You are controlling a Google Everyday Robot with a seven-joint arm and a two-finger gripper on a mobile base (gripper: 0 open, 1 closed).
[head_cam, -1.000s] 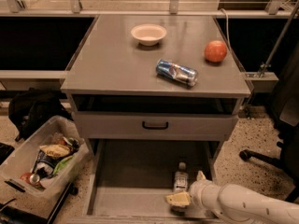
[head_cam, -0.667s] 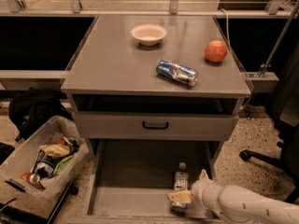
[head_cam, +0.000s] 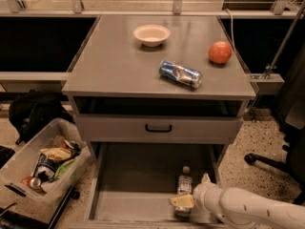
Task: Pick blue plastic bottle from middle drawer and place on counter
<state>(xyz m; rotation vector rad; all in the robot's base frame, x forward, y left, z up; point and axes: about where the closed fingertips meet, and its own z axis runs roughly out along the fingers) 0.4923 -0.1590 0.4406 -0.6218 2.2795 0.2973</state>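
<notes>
**Gripper point(head_cam: 194, 191) at bottle in open drawer point(head_cam: 138, 175)**

The gripper sat low at the open drawer's front right. Its fingers point(head_cam: 182, 202) appeared spread, one across the blue plastic bottle point(head_cam: 184, 182) and one just right of it. The bottle lay on the drawer floor. The counter point(head_cam: 119, 61) carried a bowl point(head_cam: 151, 35), a can point(head_cam: 180, 74) and a round fruit point(head_cam: 220, 52).

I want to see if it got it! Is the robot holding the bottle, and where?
No. The gripper is down in the open drawer, at the base end of the blue plastic bottle, but its fingers are open.
</notes>
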